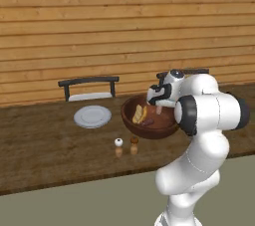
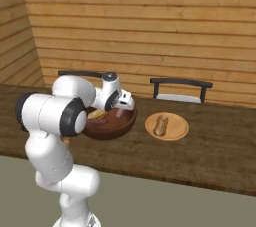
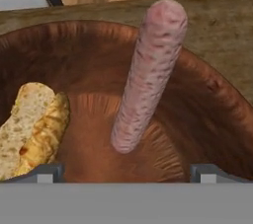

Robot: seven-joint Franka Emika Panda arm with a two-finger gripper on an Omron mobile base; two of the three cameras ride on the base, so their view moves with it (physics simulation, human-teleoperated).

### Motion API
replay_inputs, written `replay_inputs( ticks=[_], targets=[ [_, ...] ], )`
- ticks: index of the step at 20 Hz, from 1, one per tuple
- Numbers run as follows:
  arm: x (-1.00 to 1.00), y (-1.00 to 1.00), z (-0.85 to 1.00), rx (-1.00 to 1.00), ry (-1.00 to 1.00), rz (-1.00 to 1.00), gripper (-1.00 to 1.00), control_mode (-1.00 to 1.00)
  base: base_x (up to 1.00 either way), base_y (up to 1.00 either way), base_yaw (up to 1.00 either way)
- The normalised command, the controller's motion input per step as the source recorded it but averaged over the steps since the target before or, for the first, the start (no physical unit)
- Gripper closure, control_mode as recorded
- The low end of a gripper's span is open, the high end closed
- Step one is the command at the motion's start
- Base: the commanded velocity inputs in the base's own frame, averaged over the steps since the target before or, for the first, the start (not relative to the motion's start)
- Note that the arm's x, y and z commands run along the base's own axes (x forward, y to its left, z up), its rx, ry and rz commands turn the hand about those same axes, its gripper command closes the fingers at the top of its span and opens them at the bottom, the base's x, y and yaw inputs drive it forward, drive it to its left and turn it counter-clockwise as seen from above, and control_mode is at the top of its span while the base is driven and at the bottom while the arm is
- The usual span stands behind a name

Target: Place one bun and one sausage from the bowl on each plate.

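Over the bowl [image 3: 212,94] the jaws hang wide apart — sausage [image 3: 148,75] looks smooth, rounded, likely slippery — best pinched at mid-length.

Dark wooden desk [image 1: 45,145] along a plank wall. Resting on it: wooden bowl [image 1: 149,128], pale empty plate [image 1: 92,116] left of the bowl, tan plate [image 2: 167,127] right of it, 2 small shakers [image 1: 126,146] near the front edge.
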Motion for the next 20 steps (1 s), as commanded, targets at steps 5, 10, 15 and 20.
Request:
replay_inputs(
  ticks=[5,10,15,20],
  targets=[
    [0.17,0.00,-0.29,0.02,0.00,-0.06,-1.00,-1.00,0.00,0.00,0.00],
    [0.22,0.01,-0.35,0.00,0.00,-0.02,-1.00,-1.00,0.00,0.00,0.00],
    [0.28,0.00,-0.08,0.00,0.03,0.00,-1.00,-1.00,0.00,0.00,0.00],
    [0.03,0.01,-0.12,0.00,0.02,0.00,-1.00,-1.00,0.00,0.00,0.00]
  ],
)
